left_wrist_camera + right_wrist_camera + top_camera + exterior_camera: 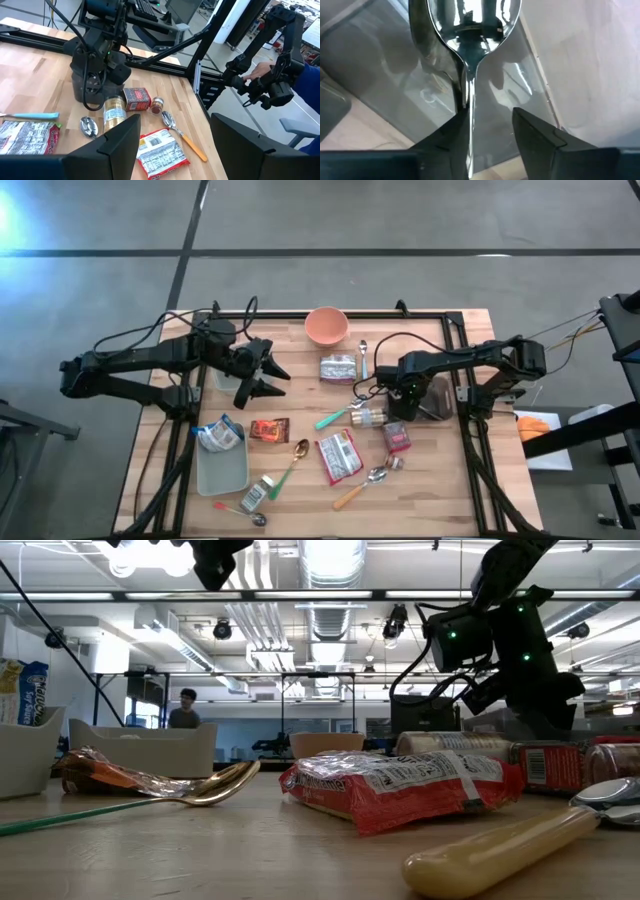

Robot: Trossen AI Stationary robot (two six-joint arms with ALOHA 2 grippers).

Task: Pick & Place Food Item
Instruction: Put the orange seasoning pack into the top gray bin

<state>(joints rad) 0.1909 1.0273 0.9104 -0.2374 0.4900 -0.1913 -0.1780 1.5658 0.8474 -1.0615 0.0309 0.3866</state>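
My right gripper [397, 396] points down at the table's right side, over a clear plastic container [385, 75] that shows dark in the high view [432, 398]. A silver spoon [470, 20] shows past its open fingers, bowl away from them and thin neck running back into the gap. Food items lie close by: a can [370, 417], a small red box [397, 437] and two red-and-silver packets [338, 456] [338, 367]. My left gripper [262, 375] hangs open and raised at the left, touching nothing. My right gripper's fingers come from above and stand apart on either side of the spoon's neck [468, 107]. The neck runs along the inner edge of one finger [451, 137]; the other finger [535, 132] is clear of it. Whether that first finger touches the neck, I cannot tell.
A pink bowl [326, 325] stands at the far edge. A grey tray [222, 465] with a blue-white packet sits near left. Spoons [370, 477] [295, 455], a brown wrapper [269, 430] and a small jar [157, 105] lie scattered. A person's sleeve [307, 82] shows beyond the right edge.
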